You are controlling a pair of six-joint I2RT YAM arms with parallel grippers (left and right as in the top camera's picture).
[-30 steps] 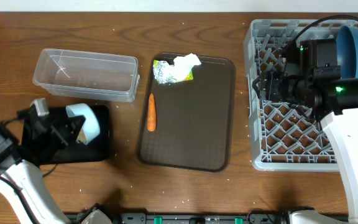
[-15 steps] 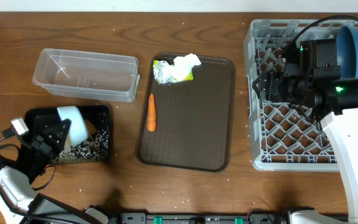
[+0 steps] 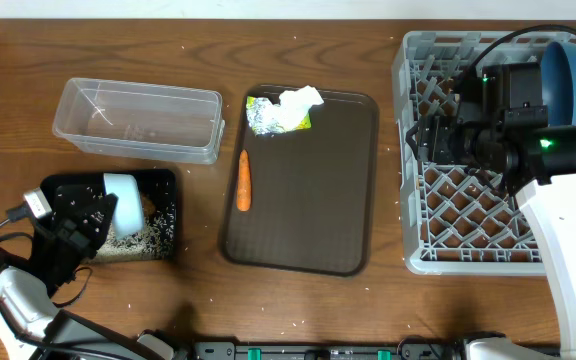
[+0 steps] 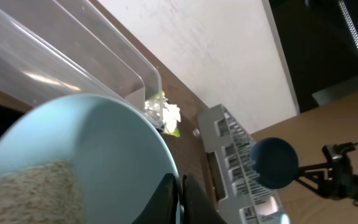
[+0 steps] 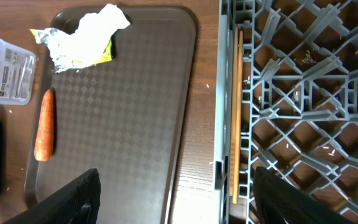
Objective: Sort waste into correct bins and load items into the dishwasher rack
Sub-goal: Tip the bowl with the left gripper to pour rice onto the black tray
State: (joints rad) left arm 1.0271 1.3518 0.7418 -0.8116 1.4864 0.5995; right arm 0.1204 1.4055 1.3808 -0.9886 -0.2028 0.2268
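My left gripper (image 3: 106, 208) is shut on the rim of the light blue cup (image 3: 125, 190), tilted over the black tray (image 3: 168, 180). In the left wrist view the fingers (image 4: 180, 200) pinch the cup (image 4: 98, 149), and white rice (image 4: 39, 190) clings inside it. More rice (image 3: 133, 240) and a brown lump (image 3: 149, 207) lie in the black tray. The clear tub (image 3: 138, 120) stands behind. My right gripper (image 5: 179, 199) hangs open over the grey rack's (image 3: 488, 215) left edge, holding nothing. Chopsticks (image 5: 236, 112) lie in the rack, and the dark blue bowl (image 3: 568, 78) stands in it.
A dark brown serving tray (image 3: 308, 200) sits mid-table with an orange carrot (image 3: 244, 181) at its left edge. A foil wrapper (image 3: 268, 118) with white tissue (image 3: 301, 99) lies at its far corner. Rice grains are scattered over the wooden table.
The left arm tipped the cup over the black tray, pouring rice and the lump into it. The right arm stayed still.
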